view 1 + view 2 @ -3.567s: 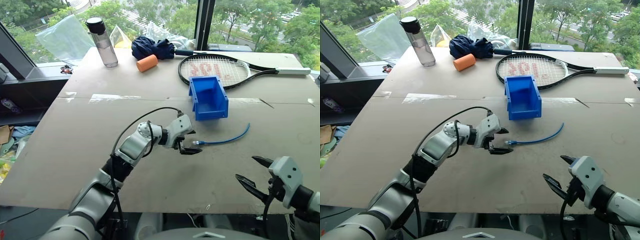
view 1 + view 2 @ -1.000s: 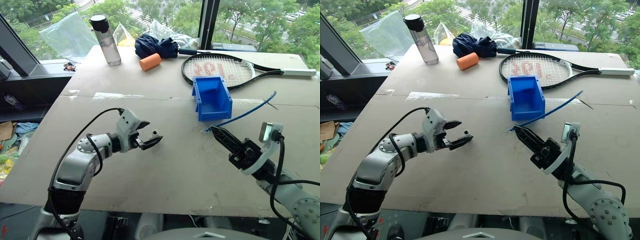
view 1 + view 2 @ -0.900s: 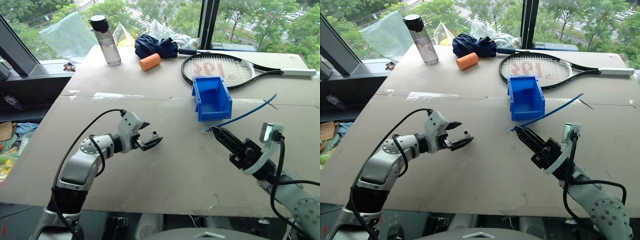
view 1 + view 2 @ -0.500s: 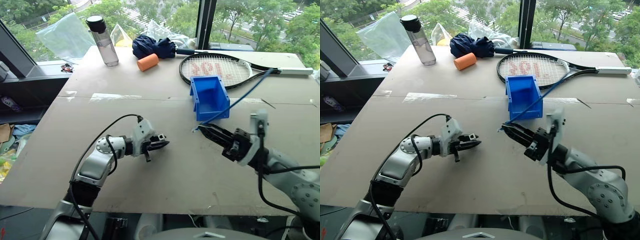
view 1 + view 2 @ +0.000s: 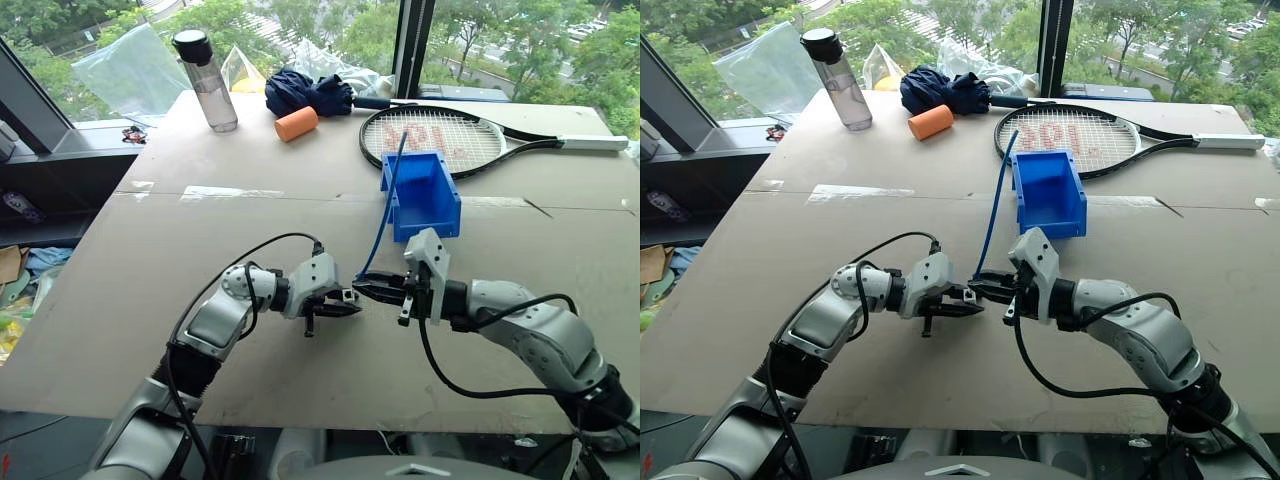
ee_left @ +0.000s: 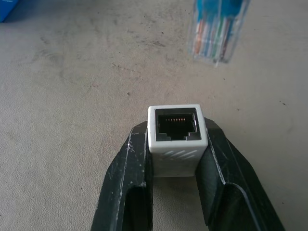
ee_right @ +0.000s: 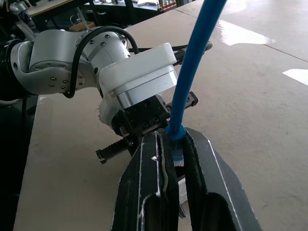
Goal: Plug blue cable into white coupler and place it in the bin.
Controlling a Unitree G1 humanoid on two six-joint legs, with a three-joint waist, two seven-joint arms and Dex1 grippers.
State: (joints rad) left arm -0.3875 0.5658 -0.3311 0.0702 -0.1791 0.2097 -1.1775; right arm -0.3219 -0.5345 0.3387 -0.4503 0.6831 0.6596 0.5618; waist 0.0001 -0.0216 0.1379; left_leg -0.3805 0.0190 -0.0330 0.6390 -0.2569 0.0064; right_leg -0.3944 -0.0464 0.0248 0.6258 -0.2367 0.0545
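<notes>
Coupler and plug face each other above the bare middle of the table [image 5: 120,300]: on my left, my left gripper [image 5: 343,303] is clamped on the white coupler [image 6: 175,136], a finger flat against each side and the dark socket turned outward toward the other arm. Just beside it, my right gripper [image 5: 368,291] is closed tight on the blue cable [image 5: 385,205] directly behind its clear plug [image 6: 217,30], and the rest of the cord rises free in a curve toward the bin [image 5: 423,195], which sits well apart on the far side of the table in front of a tennis racket [image 5: 470,135]. Seen from the left wrist, the plug sits near the socket but off its line, so the two are not yet mated. The coupler looks light, hard and smooth-sided, likely to twist or slip if pushed off-centre; my grip on its flat sides seems the right one. The cable appears thin and springy, apt to bend away, so holding it right at the plug should keep the tip steady. The plug's small latch looks fragile, which argues for a straight, gentle push.
</notes>
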